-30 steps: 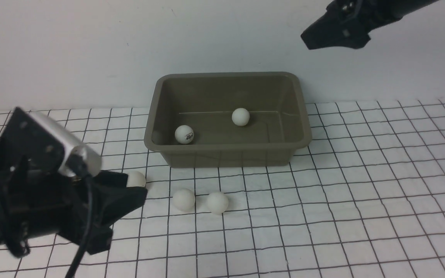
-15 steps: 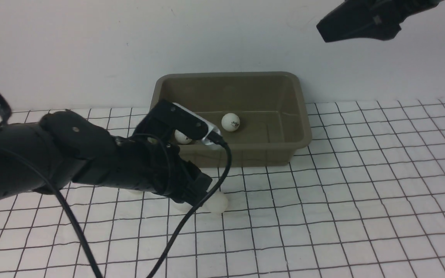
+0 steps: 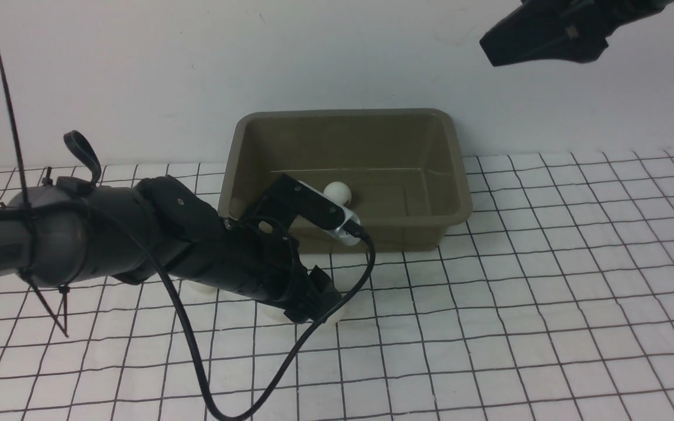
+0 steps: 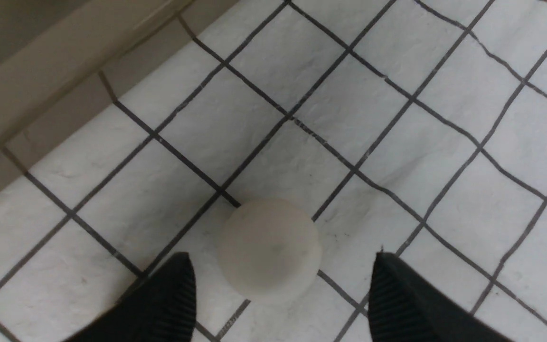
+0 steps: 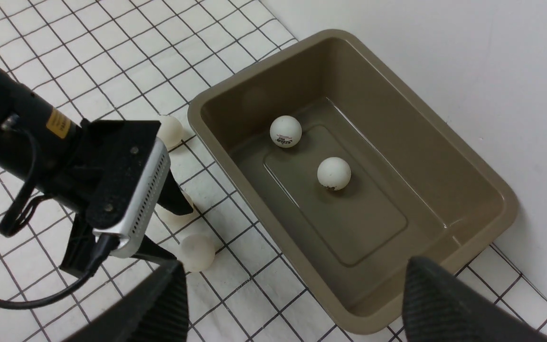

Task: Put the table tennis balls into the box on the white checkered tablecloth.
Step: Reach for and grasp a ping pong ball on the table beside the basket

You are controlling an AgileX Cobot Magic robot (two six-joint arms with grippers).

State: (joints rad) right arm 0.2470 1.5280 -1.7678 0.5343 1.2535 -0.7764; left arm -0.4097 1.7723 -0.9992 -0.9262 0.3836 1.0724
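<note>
Two balls in box: the logo ball (image 5: 285, 131), with dark print, and the centre ball (image 5: 334, 173) lie on the floor of the box (image 5: 468, 161), apart from each other and clear of the walls.
Three balls outside box: all lie on the white checkered tablecloth (image 3: 547, 263), off the box's front-left corner.
Corner ball (image 5: 171, 130): near that corner.
Middle ball (image 5: 176, 220): mostly hidden behind one left finger.
End ball (image 4: 269, 249): resting on the cloth below the left fingertips.
Box position: on the tablecloth, its long back side close to the white wall (image 3: 138, 88).
Left gripper (image 4: 282, 263): fingers spread, still some way above the cloth, over the end ball; a strip of cloth shows on each side of the ball; nothing pinched.
Right gripper (image 5: 295, 266): fingers spread wide, nothing between them, raised high above the surface over the box's right end.
Left arm (image 3: 138, 240): reaches across in front of the box from the left; it hides the logo ball in the front view.
Wrist camera (image 3: 319, 210): black and silver module on the left arm.
Black cable (image 3: 196, 356): loops from the module down toward the cloth.
</note>
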